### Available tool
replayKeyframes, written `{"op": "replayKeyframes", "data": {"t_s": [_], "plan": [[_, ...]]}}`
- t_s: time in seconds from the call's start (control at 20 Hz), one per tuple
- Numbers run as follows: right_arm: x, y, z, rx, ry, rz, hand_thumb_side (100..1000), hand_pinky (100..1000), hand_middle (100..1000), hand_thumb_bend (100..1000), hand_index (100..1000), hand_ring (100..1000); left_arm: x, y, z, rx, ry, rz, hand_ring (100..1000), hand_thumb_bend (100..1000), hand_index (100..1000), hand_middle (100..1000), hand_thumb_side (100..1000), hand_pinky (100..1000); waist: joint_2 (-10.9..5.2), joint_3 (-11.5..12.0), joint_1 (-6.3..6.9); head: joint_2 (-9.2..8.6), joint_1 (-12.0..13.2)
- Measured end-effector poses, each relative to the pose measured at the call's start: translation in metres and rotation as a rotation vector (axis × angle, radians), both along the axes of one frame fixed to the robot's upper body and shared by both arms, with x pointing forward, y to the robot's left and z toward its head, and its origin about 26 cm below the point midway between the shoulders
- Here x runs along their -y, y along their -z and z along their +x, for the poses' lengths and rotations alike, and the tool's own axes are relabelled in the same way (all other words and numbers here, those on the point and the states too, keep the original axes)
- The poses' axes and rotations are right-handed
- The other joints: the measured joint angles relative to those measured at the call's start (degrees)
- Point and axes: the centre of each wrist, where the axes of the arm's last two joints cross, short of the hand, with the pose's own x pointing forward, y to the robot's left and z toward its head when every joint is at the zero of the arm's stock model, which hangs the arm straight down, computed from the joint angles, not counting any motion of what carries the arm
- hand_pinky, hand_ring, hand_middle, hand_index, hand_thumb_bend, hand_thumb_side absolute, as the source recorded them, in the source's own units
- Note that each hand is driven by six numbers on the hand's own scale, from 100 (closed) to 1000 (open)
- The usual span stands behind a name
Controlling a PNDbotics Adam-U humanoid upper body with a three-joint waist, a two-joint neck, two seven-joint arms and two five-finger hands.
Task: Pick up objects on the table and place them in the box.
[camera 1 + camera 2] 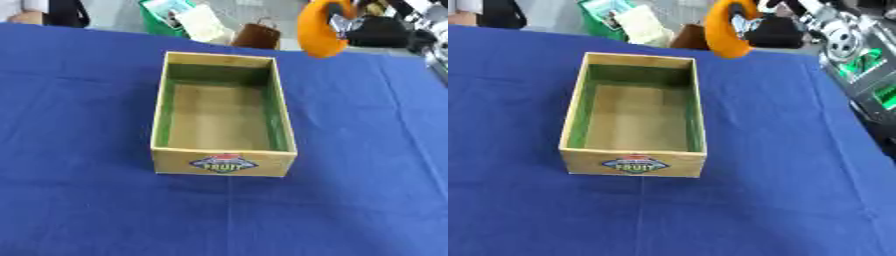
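- The right hand (372, 30) enters from the upper right corner, black with silver parts, raised above the far edge of the surface (79, 200).
- Its fingers are curled round an orange thing (319, 27), rounded at its lower end; the hand holds it on its right side, and the thing hangs down to the left of the palm.
- What the orange thing is cannot be told from its shape and colour.
- The box (224, 162) stands below and to the left of the hand, well apart from it, on the blue cloth that covers the surface.
- The box is open at the top, of pale wood, its inner walls painted green, its floor bare, with nothing lying in it.
- On the near end wall of the box is a label (635, 164), a diamond shape in blue, red and yellow; its letters seem to read "FRUIT", though they are blurred.
- The orange thing hangs just beyond the far right corner of the box, above the cloth's edge and not over the opening.
- Behind the surface, to the left of the hand, stand a green bag (166, 17) holding pale things and a brown bag (255, 36).
- The left hand shows in neither view.
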Motion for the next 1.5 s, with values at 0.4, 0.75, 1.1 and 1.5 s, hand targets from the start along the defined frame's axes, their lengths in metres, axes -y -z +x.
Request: {"op": "replayKeyframes", "data": {"t_s": [0.4, 0.75, 1.1, 1.5], "plan": [[-0.039, -0.012, -0.003, 0.005, -0.129, 0.022, 363, 748, 529, 100, 651, 869, 0.001, 0.000, 0.000, -0.003, 0.012, 0.003, 426, 100, 558, 461, 782, 513, 0.00, 0.5, 0.05, 0.21, -1.3], [-0.070, 0.008, 0.009, -0.079, -0.204, 0.040, 364, 756, 525, 100, 648, 888, 0.002, 0.000, 0.001, -0.005, 0.020, 0.004, 426, 100, 558, 461, 782, 513, 0.01, 1.1, 0.08, 0.47, -2.2], [-0.092, 0.034, 0.027, -0.156, -0.233, 0.031, 370, 756, 515, 100, 633, 902, 0.004, 0.001, 0.001, -0.007, 0.026, -0.004, 427, 100, 557, 461, 784, 513, 0.03, 1.3, 0.08, 0.47, -2.7], [-0.109, 0.073, 0.053, -0.241, -0.247, -0.034, 397, 763, 538, 100, 659, 931, 0.005, 0.002, 0.002, -0.011, 0.038, 0.000, 427, 100, 556, 461, 784, 514, 0.09, 1.5, -0.19, 0.45, -2.9]]}}
